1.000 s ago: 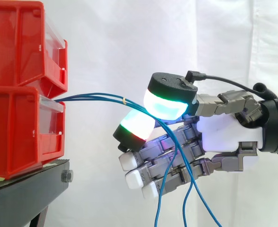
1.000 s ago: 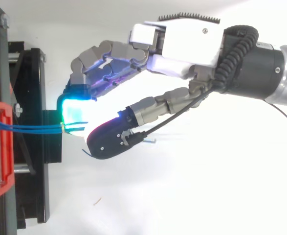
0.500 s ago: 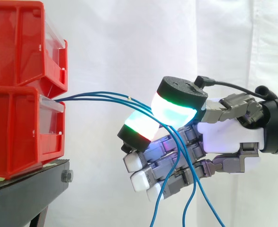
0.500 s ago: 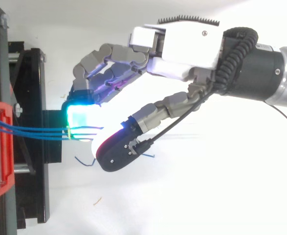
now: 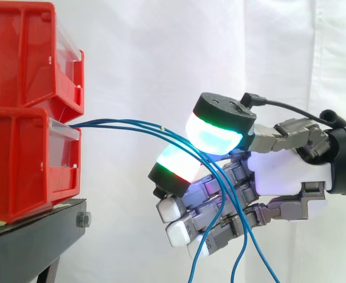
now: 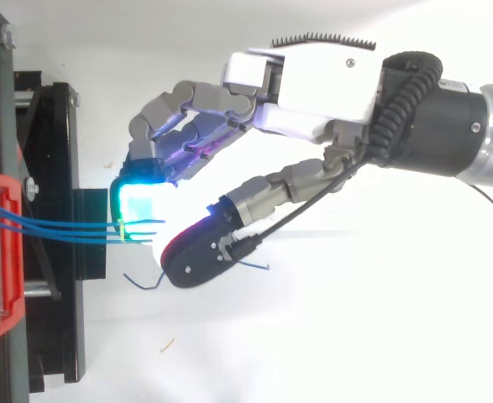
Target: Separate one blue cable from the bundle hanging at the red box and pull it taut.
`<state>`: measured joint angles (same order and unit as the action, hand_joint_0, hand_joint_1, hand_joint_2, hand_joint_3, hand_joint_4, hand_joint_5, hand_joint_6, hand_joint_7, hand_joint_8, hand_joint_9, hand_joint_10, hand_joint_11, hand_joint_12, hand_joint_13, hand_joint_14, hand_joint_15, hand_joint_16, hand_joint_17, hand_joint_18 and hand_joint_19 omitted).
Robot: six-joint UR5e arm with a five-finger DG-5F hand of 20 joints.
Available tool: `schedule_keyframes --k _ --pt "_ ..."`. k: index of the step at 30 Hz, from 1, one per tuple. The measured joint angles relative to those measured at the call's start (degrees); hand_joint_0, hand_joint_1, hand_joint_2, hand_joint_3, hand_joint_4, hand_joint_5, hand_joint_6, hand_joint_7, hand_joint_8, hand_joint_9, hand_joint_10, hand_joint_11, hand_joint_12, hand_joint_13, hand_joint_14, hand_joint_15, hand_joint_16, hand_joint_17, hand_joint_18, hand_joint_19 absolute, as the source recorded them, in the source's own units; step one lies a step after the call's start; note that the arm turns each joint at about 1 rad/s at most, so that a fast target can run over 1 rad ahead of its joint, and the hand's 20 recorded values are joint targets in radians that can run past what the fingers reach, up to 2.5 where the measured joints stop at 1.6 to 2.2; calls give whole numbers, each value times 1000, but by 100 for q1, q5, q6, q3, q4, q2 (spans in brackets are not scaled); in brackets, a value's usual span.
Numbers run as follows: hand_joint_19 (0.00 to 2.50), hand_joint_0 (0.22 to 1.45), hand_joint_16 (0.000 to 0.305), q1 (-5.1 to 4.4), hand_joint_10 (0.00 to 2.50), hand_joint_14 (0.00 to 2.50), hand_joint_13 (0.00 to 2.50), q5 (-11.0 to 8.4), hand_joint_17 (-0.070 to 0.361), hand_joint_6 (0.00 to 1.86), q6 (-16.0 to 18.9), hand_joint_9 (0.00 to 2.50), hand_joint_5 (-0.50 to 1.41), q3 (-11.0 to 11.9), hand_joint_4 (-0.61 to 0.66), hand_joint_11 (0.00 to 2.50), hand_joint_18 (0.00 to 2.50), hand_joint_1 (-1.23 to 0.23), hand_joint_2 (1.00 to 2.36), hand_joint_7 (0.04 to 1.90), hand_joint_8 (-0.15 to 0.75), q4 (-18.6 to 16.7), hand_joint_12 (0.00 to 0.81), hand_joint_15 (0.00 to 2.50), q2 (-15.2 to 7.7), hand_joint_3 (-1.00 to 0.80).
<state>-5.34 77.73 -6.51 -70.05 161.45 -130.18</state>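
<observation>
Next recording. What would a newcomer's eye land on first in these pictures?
The robot hand, right of centre in the side view, with its cyan and green glowing pads curled onto a bundle of blue cables. Those cables run from the lower red bin at the left edge across to the pads, then dangle loose in front of the palm.

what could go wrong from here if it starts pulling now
1. Several blue cables run together between the hand's glowing pads, so a pull would probably tighten the whole bundle, not one cable.
2. The cables come out of the lower red bin, which sits near the edge of the black stand; a hard pull might drag it forward.
</observation>
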Motion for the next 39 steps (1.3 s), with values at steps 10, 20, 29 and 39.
schedule_keyframes --k 10,20,29,39 --pt "298 629 42 -14 23 16 776 -54 94 812 -69 699 -190 0 146 754 787 -781 1013 1045 288 -4 347 425 1 -313" --pt "287 700 42 -48 23 16 788 -132 95 859 -165 691 -207 0 151 753 820 -877 1011 984 286 6 346 406 0 -365" --pt "289 732 42 -61 20 16 802 -147 95 885 -262 710 -207 0 141 780 853 -881 1000 1024 285 7 340 413 -3 -491" --pt "314 618 43 -72 24 16 806 -160 96 877 -305 734 -190 0 169 800 850 -841 1000 1032 292 25 345 428 -6 -500"
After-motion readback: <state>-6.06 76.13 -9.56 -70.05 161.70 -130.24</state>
